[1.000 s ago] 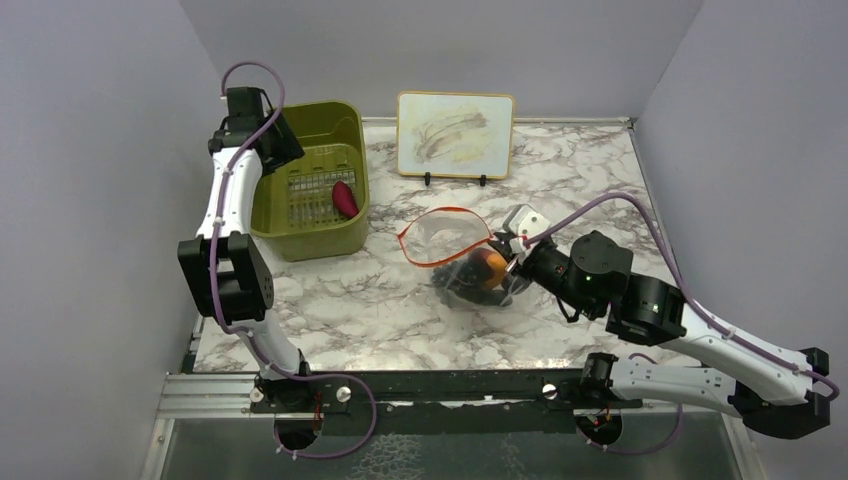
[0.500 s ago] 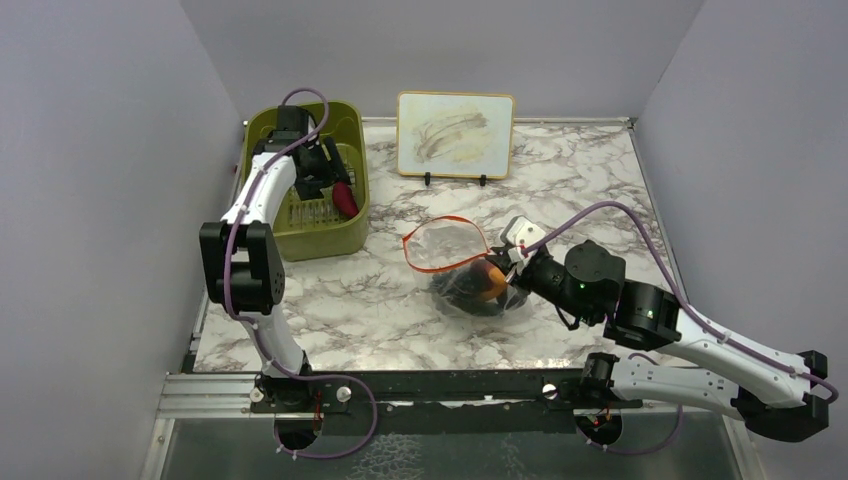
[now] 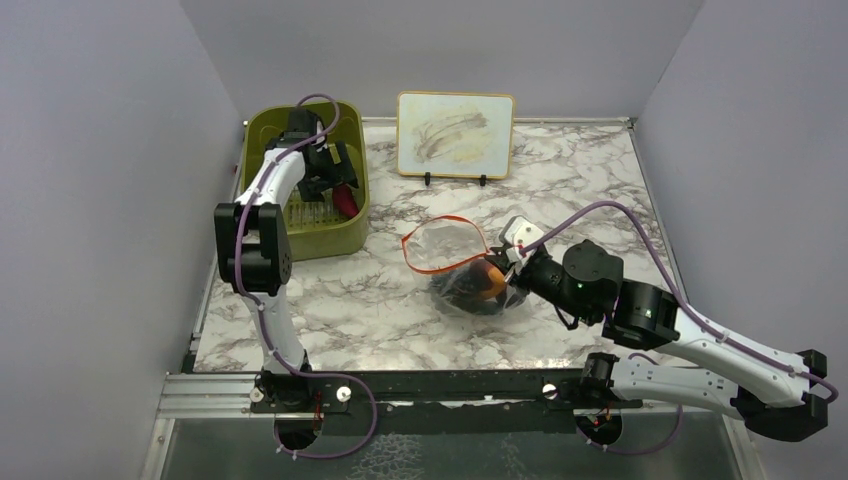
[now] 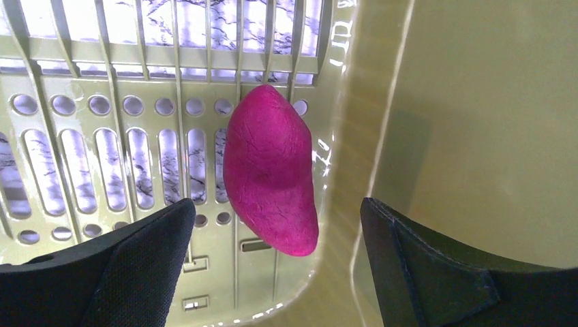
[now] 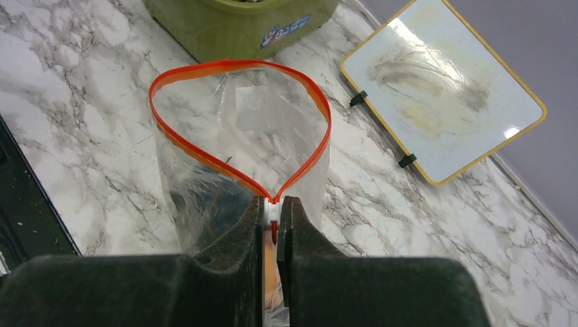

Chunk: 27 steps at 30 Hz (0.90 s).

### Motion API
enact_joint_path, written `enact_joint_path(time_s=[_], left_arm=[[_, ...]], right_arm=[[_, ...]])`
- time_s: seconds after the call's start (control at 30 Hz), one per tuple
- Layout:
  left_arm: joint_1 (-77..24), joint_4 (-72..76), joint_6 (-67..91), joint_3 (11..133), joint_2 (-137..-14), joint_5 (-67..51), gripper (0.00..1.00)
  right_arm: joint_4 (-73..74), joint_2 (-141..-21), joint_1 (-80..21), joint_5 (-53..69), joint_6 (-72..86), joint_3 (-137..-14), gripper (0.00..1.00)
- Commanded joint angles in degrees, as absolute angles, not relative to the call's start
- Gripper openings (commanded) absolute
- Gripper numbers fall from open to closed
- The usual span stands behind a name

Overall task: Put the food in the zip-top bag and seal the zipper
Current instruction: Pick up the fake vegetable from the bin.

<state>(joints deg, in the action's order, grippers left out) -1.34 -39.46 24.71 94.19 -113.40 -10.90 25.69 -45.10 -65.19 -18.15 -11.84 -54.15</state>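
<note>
In the bin (image 4: pixel 477 102), my left pincer (image 4: pixel 276 221) is spread wide over the pink piece (image 4: pixel 271 170). It looks light, firm and finely wrinkled, so I'd pinch its thick middle. My right pincer (image 5: pixel 272 212) clamps one end of the zipper (image 5: pixel 204 68), holding the bag (image 5: pixel 238 129) agape on the table.

Clear zip-top bag (image 5: pixel 252 129), zipper (image 5: pixel 232 63) unsealed

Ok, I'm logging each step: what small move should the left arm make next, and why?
Probably lower the left gripper and close on the magenta toy food: it lies untouched on the olive-green bin floor, between the open jaws. The right gripper pinches the zipper, with the zip-top bag mouth gaping.
</note>
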Motion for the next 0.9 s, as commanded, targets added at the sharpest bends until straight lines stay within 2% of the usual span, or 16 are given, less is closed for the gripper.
enact_joint_path(time_s=[0.0, 0.2, 0.37, 0.6, 0.77, 0.87], left_arm=[[-2.0, -38.7, 22.5, 96.3, -116.2, -8.4, 0.93], [-2.7, -37.9, 21.8, 96.9, -118.2, -7.6, 0.86], [-3.1, -37.7, 21.0, 98.5, -119.6, -6.7, 0.76], [-3.4, -37.7, 19.7, 99.6, -118.9, -4.8, 0.53], [-3.3, -37.7, 19.2, 98.6, -118.2, -5.2, 0.42], [-3.3, -37.8, 18.2, 98.9, -117.0, -4.2, 0.40]], right_arm=[[22.6, -45.4, -65.5, -18.5, -12.1, -56.4, 0.01], [22.6, -46.2, -65.4, -18.9, -12.7, -57.3, 0.01], [22.9, -46.6, -65.5, -19.0, -12.9, -57.7, 0.01], [23.4, -46.4, -65.5, -19.4, -12.6, -58.2, 0.01], [23.7, -46.4, -65.5, -19.1, -12.5, -58.9, 0.01], [23.7, -46.2, -65.5, -19.1, -12.4, -59.0, 0.01]])
